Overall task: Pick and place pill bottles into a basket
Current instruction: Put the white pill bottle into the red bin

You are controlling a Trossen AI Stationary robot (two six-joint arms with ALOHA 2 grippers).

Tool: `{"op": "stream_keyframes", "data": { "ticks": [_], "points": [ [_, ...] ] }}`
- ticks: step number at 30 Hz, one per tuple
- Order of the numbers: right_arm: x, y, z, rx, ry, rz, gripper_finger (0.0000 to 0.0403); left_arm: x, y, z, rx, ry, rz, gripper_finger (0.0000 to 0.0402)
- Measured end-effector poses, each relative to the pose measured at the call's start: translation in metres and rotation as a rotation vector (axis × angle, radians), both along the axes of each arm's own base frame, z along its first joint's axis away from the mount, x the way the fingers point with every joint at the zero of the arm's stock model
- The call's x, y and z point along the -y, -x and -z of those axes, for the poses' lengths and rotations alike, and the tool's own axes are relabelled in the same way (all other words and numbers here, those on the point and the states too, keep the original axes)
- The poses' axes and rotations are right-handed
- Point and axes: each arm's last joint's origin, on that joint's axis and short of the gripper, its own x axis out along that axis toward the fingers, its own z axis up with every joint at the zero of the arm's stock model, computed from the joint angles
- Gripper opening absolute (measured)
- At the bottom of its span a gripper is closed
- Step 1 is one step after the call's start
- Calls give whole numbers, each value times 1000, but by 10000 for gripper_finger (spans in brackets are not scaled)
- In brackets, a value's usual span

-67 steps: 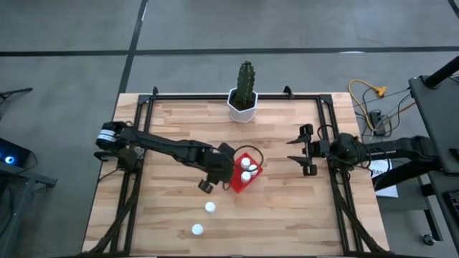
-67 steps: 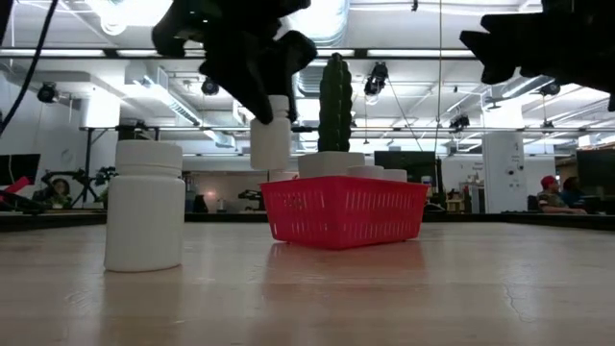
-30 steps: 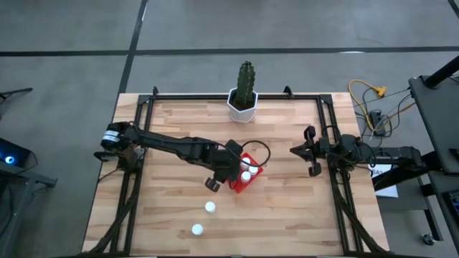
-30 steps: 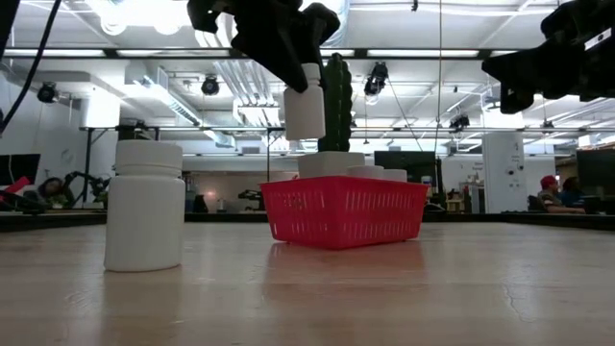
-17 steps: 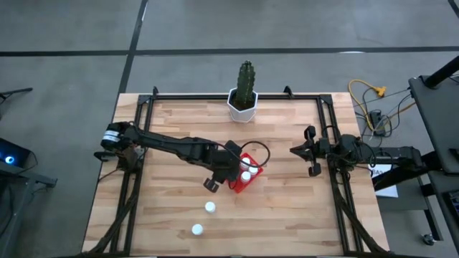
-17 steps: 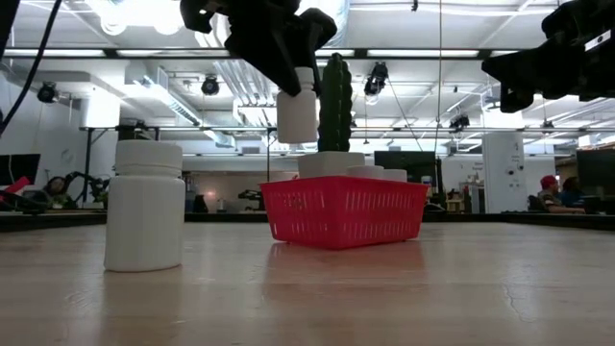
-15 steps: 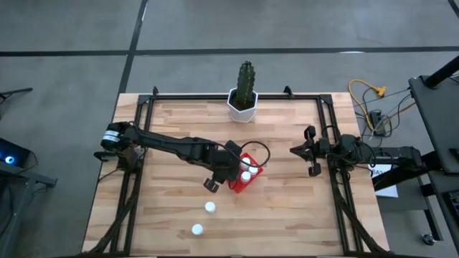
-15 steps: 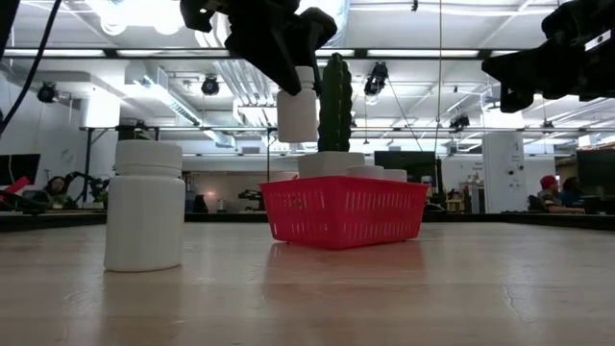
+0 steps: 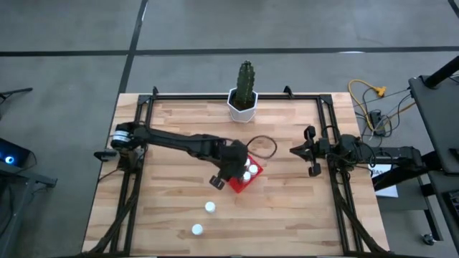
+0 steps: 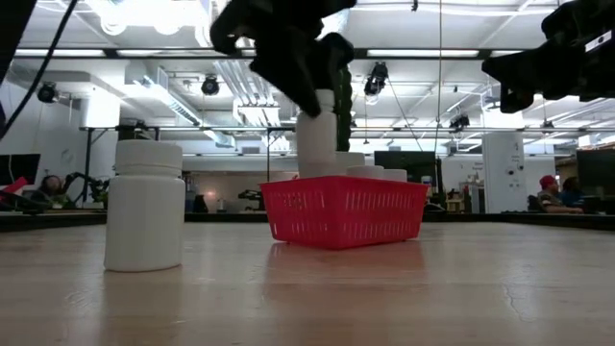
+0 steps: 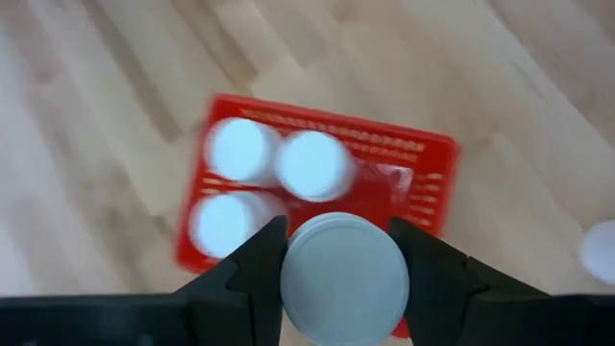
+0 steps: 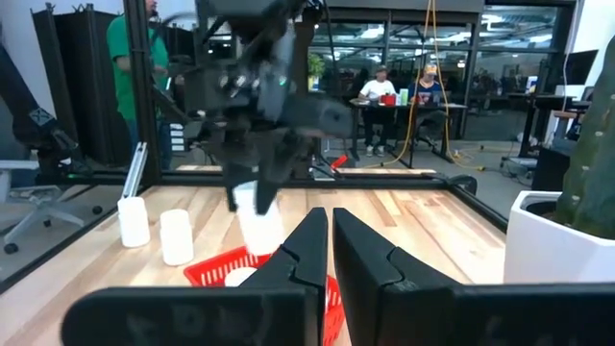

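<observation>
Red plastic mesh marks the basket (image 9: 245,176), which sits near the middle of the pale wooden surface (image 9: 287,208). Looking straight down from the left wrist camera, three white-capped pill bottles (image 11: 281,163) already stand inside it, filling the far row and one near slot. A fourth pill bottle (image 11: 343,276) is clamped between the fingers of the left end effector (image 11: 336,264) and hangs directly over the basket. From table height, this held bottle (image 10: 316,144) is upright with its base dipping to about rim level, so the placement looks under way but not finished; release is judged to be the next step.

Two more bottles wait on the bare wood nearer the front edge: one (image 9: 209,207) just in front of the basket and another (image 9: 196,229) closer still to the edge and slightly left. By this count, three are done, one is in hand and two are left.

Dark and long, the left arm (image 9: 176,143) reaches from its base at the left edge diagonally across to the basket, its wrist bent to point downward. At the right edge, the right end effector (image 9: 305,152) waits well away from the basket with its fingers pressed together on nothing. A potted cactus (image 9: 244,92) stands at the far edge.
</observation>
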Motion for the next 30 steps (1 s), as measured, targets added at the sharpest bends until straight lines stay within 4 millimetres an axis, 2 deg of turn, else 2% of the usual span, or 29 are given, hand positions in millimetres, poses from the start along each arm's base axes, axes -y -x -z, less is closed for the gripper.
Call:
{"op": "stream_keyframes", "data": {
  "ticks": [3, 15, 22, 30],
  "points": [
    [0, 0, 1, -7, -3, 1, 13, -5, -6, -5, 23, -8, 2, 141],
    [0, -1, 1, -19, -3, 2, 13, -18, -8, 7, -1, -18, -7, 141],
    [0, -1, 2, -20, -2, 3, 13, -20, -14, 19, -24, -10, -2, 141],
    [0, -1, 2, -21, -1, 2, 13, -20, -17, 20, 14, -4, 17, 141]
  ]
}}
